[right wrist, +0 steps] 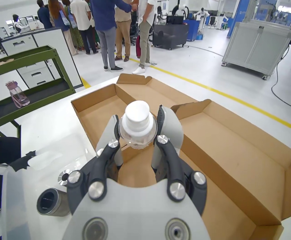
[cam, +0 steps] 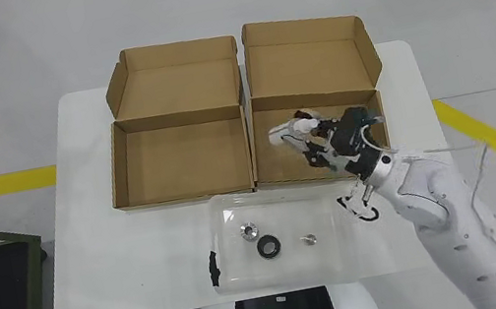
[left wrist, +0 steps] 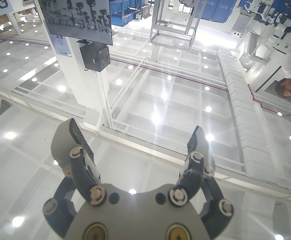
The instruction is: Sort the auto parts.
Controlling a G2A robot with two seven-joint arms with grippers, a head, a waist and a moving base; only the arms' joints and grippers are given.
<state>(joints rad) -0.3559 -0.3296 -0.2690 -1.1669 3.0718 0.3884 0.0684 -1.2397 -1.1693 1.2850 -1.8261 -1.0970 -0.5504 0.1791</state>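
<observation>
My right gripper (cam: 302,135) is shut on a white and clear plastic part (cam: 290,130) and holds it above the right cardboard box (cam: 276,171). In the right wrist view the part (right wrist: 137,127) sits between the fingers (right wrist: 168,122), over the box floor (right wrist: 227,163). The left cardboard box (cam: 179,159) looks bare inside. A clear tray (cam: 322,203) near the table's front holds a metal cylinder (cam: 249,231), a black ring (cam: 268,248) and a small metal piece (cam: 308,239). My left gripper (left wrist: 136,141) is open, holds nothing and points up at the ceiling.
Both boxes have their lids (cam: 308,52) folded back toward the far table edge. A black piece (cam: 213,266) sits at the tray's left end. A green shelf cart (right wrist: 34,75) stands beside the table. The white tabletop (cam: 92,232) is bare left of the boxes.
</observation>
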